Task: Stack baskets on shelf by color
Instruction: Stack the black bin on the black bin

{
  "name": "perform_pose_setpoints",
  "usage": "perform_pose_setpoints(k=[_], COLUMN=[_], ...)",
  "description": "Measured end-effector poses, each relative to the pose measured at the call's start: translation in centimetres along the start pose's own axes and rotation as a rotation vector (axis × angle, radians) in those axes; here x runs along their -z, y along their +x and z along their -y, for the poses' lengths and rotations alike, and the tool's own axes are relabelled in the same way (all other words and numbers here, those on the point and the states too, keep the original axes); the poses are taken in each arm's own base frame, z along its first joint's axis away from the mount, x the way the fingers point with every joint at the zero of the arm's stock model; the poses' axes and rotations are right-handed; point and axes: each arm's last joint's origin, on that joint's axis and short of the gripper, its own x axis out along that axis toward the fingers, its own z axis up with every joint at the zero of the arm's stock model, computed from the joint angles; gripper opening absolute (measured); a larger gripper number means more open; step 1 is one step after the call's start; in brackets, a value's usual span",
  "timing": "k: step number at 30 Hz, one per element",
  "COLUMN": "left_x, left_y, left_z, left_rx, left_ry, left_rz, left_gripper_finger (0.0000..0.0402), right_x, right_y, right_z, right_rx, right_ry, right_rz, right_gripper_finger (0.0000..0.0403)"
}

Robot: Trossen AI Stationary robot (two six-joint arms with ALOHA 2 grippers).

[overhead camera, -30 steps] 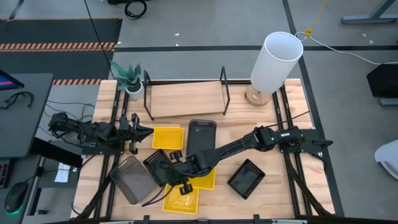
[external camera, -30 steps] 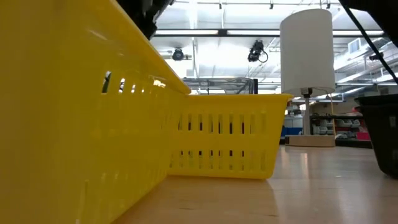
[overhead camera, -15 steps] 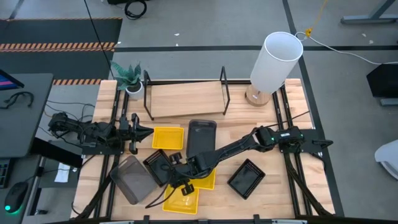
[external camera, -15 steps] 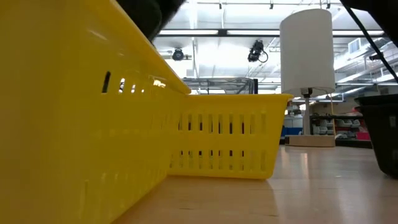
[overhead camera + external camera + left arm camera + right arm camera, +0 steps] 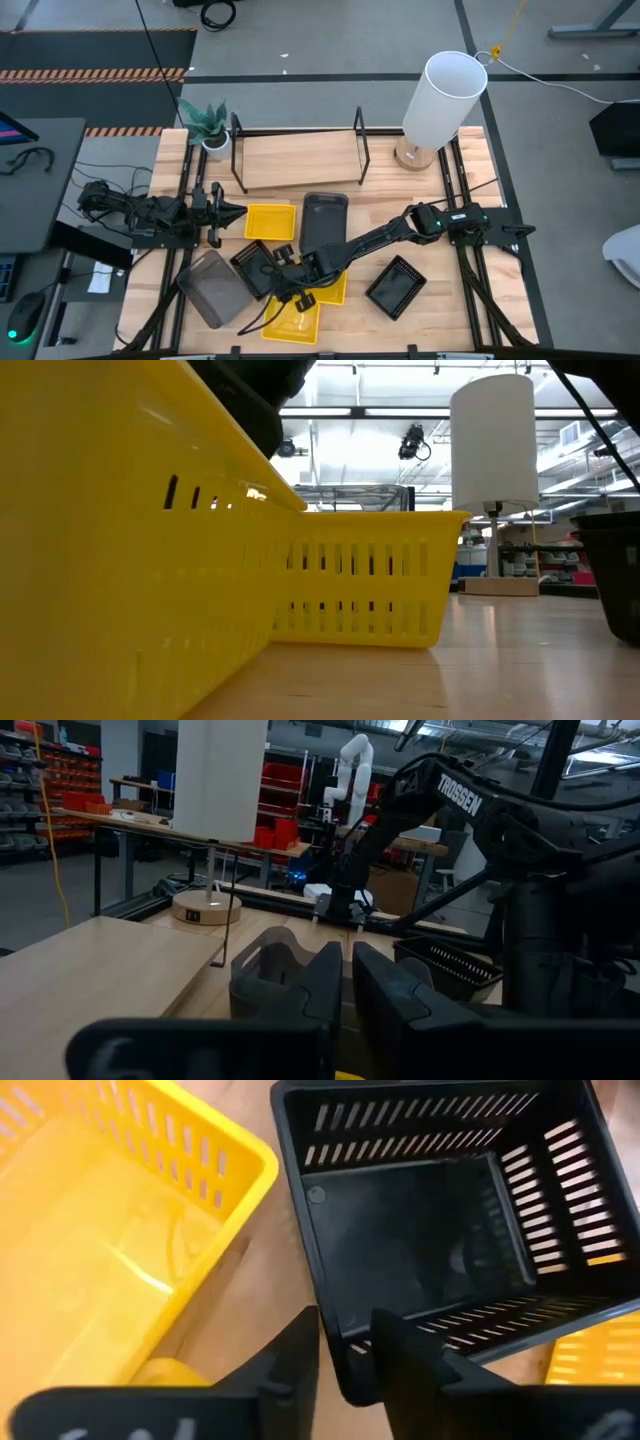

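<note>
My right gripper [image 5: 283, 278] reaches across to the front middle of the table, closing on the near wall of a black perforated basket [image 5: 252, 265]. In the right wrist view that gripper's open fingers straddle the black basket's wall at a corner, beside a yellow basket [image 5: 110, 1260]. Three yellow baskets show from above: one near the left arm [image 5: 270, 222], one under the right arm [image 5: 333, 290], one at the front edge [image 5: 295, 322]. The shelf [image 5: 300, 160] stands at the back. My left gripper [image 5: 225, 212] waits shut at the left.
Two dark grey baskets lie at the centre [image 5: 324, 215] and front left [image 5: 212, 288], another black basket [image 5: 397, 286] front right. A white cylinder lamp [image 5: 440, 95] stands back right and a small potted plant [image 5: 207, 125] back left. The low view is largely filled by a yellow basket wall [image 5: 120, 560].
The right gripper has come lower onto the black basket's wall and its jaws have narrowed. The left arm has not moved.
</note>
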Motion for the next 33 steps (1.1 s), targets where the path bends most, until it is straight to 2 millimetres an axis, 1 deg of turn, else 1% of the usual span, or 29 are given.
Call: perform_pose_setpoints(k=[7,9,15,19,24,28,33], left_x=[0.0,0.0,0.0,0.0,0.0,0.0,0.0], left_y=[0.0,0.0,0.0,0.0,0.0,0.0,0.0], left_z=[0.0,0.0,0.0,0.0,0.0,0.0,0.0], left_rx=[0.000,0.000,0.000,0.000,0.001,0.000,0.000], left_ry=[0.000,0.000,0.000,0.000,0.000,0.000,0.000], left_rz=[0.000,0.000,0.000,0.000,0.001,0.000,0.000], left_gripper_finger=[0.0029,0.0032,0.0035,0.0029,0.0031,0.0036,0.0032], right_x=[0.2,0.2,0.2,0.0,-0.8,-1.7,-2.6], right_y=[0.0,0.0,-0.1,-0.6,-1.7,-3.1,-4.9], right_z=[0.0,0.0,0.0,0.2,0.5,0.7,0.4], right_rx=[-0.007,-0.007,-0.004,0.000,0.001,0.002,0.000], right_ry=[-0.029,-0.030,-0.053,-0.092,-0.100,-0.103,-0.114], right_rz=[-0.023,-0.023,-0.025,-0.021,-0.020,-0.013,-0.023], right_gripper_finger=[0.0022,0.0012,0.0022,0.0014,0.0012,0.0012,0.0010])
